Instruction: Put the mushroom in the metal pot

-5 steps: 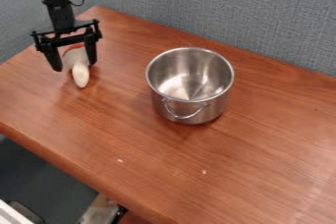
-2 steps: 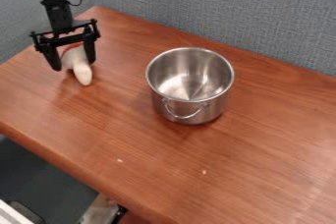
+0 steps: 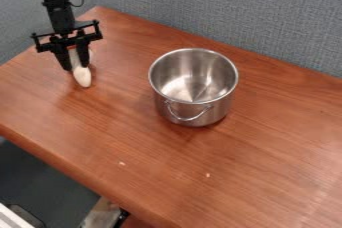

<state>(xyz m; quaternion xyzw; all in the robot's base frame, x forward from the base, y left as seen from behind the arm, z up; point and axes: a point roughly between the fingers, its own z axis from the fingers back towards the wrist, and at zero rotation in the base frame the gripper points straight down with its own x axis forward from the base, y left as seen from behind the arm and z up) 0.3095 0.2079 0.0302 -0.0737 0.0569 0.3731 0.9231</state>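
Standing near the middle of the reddish-brown wooden bench [image 3: 120,122], the shiny cylindrical steel pot [image 3: 193,85] is upright, its small loop handle facing the front edge. Farther back and to the left, well apart from it, the small cream-white toy mushroom [image 3: 83,75] lies on the wood, with the black hand [image 3: 74,63] pointing steeply down, fingers clamped on its upper end.

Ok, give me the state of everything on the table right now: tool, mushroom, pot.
tool: pointing down, jaws closed in on the mushroom at the table surface
mushroom: on the table, pinched at its upper end, not lifted
metal pot: upright, empty, apart from the mushroom, handle toward the camera
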